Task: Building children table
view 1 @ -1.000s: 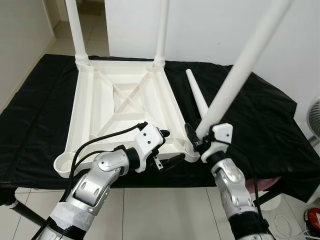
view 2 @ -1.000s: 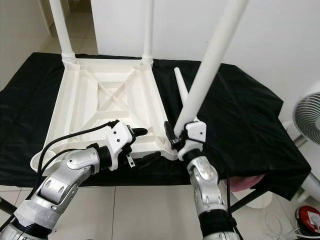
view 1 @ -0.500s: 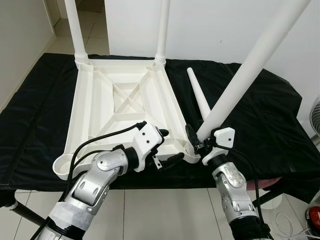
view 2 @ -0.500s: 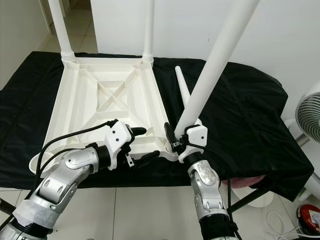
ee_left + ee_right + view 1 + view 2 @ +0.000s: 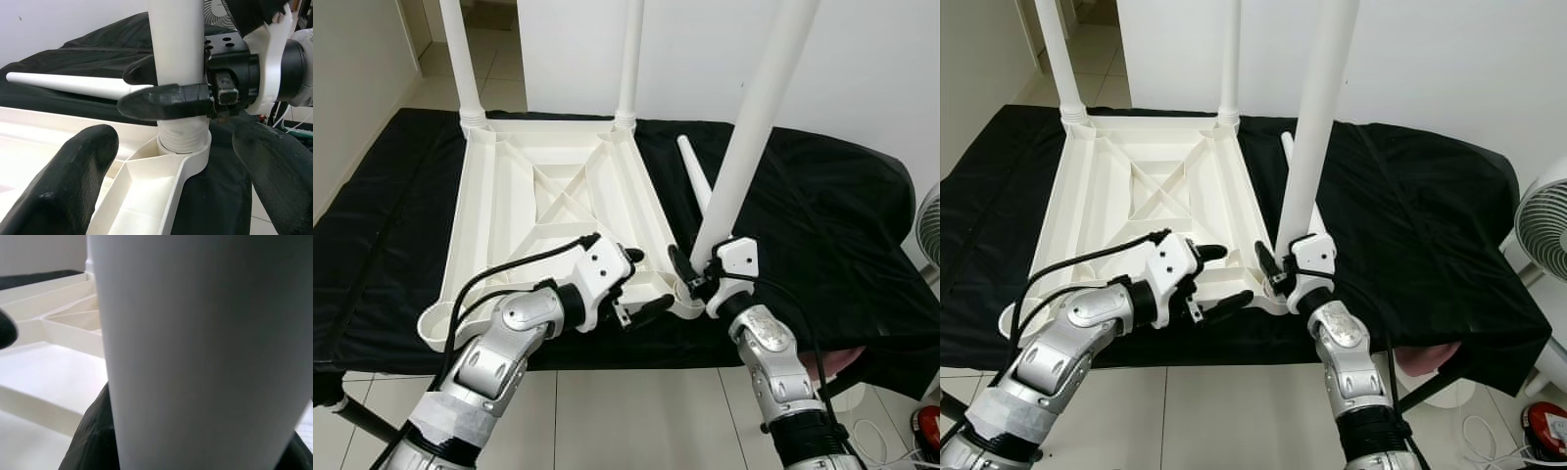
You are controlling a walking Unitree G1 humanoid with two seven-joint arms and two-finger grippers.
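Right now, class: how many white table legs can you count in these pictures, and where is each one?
4. Two stand upright in the tabletop's far corners, far left leg and far right leg. The held leg stands in the near right corner, gripped by the right gripper. The loose leg lies on the black cloth.

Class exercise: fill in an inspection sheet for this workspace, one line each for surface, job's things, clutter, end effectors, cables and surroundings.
Surface: black cloth covering the work surface.
Job's things: white table top lying upside down, two legs standing in its far corners; third leg near upright at near-right corner socket; loose leg lying on the cloth.
Clutter: nothing seen.
End effectors: right end effector shut on third leg near its base; left end effector open beside that corner.
Cables: black cable looping over left arm.
Surroundings: white walls, tiled floor, fan at right.
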